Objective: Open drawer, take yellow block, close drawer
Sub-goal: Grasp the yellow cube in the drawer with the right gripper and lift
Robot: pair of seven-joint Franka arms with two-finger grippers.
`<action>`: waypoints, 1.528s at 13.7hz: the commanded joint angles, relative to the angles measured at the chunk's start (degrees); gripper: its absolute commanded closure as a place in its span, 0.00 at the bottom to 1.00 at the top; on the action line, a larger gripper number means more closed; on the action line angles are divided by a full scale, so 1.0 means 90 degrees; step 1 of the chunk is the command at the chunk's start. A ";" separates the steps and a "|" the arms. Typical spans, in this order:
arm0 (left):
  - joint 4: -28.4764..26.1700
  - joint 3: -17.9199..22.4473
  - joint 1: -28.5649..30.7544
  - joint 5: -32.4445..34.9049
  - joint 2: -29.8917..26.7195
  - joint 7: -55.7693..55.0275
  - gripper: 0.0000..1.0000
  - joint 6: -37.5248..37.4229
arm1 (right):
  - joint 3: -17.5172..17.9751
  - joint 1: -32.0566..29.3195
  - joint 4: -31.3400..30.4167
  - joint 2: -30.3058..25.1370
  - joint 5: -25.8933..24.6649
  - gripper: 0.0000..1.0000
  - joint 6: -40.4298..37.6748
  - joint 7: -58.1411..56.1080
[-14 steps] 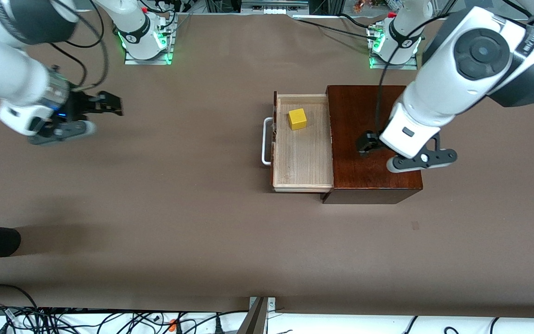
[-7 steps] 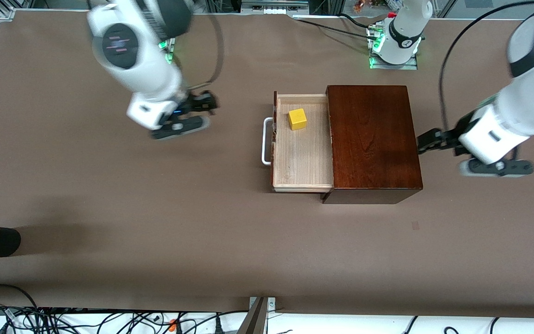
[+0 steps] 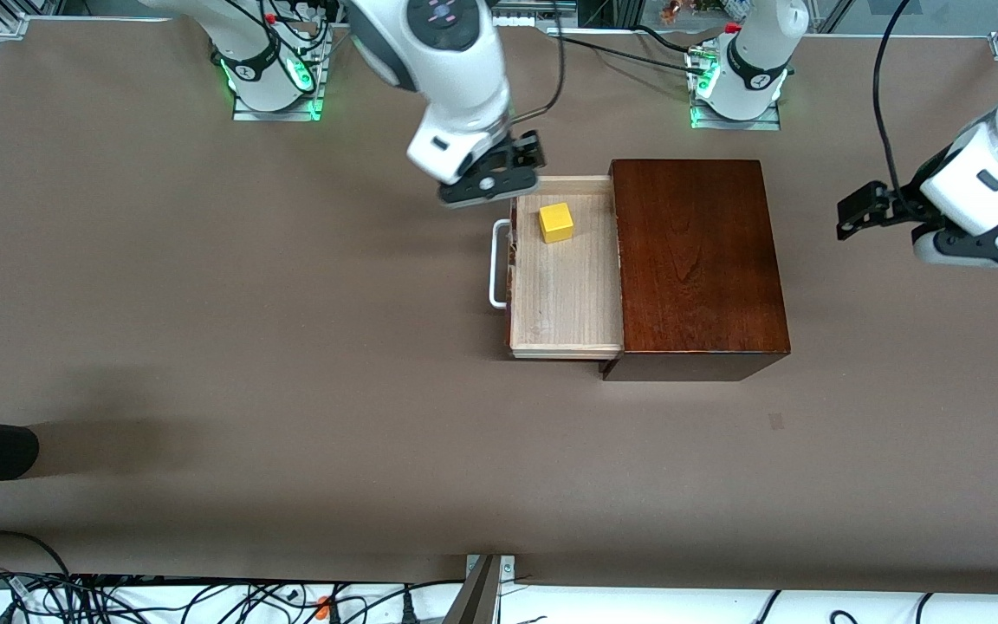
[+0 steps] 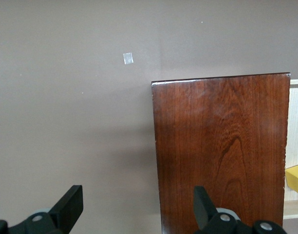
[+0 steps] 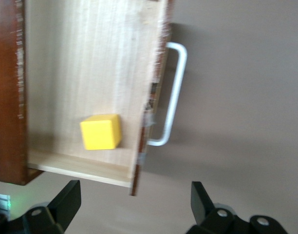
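One yellow block [image 3: 556, 223] is sitting on the floor of the drawer [image 3: 567, 286], in the part of the tray farther from the front camera and close to the drawer's dark front. It is resting flat, touching nothing but the pale wood under it; the right wrist view shows it too [image 5: 101, 131], just inside the front panel. The one drawer is standing pulled well out of the wooden box [image 3: 695, 260], its single white handle [image 3: 496, 264] pointing toward the right arm's end of the table [image 3: 204, 347]. There is one box, glossy reddish brown, lying toward the edge of the worktop where the robots' bases stand, nearer the left arm's base than the right arm's.

Two grippers are showing. The right gripper [image 3: 499, 173] is hanging over the drawer's corner farthest from the front camera, at the handle side, just beside the block but not touching it. Its fingers [image 5: 66, 197] are spread wide apart and gripping nothing, with the block and the handle lying in the gap between them as its wrist camera sees it. The left gripper [image 3: 884, 208] is hovering over bare tabletop toward the left arm's end of the worktop, well apart from the box. Its fingers [image 4: 71, 204] are likewise spread wide and empty.

One small pale mark [image 4: 128, 58] is lying on the tabletop near the box.
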 commanded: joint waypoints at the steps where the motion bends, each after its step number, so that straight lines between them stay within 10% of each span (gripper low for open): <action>1: -0.0280 0.0154 -0.0132 -0.0117 -0.0302 0.0179 0.00 0.0111 | -0.0095 0.0404 0.0262 0.0457 -0.0426 0.00 0.0474 0.0408; 17: -0.0055 0.0086 -0.0112 -0.0126 -0.0283 0.0102 0.00 -0.0221 | -0.0154 0.1147 0.0252 0.1816 -0.1736 0.02 0.2117 0.1425; 21: -0.0035 0.0096 -0.0112 -0.0116 -0.0244 0.0092 0.00 -0.0212 | -0.0144 0.1147 0.0232 0.1845 -0.1698 0.46 0.2107 0.1425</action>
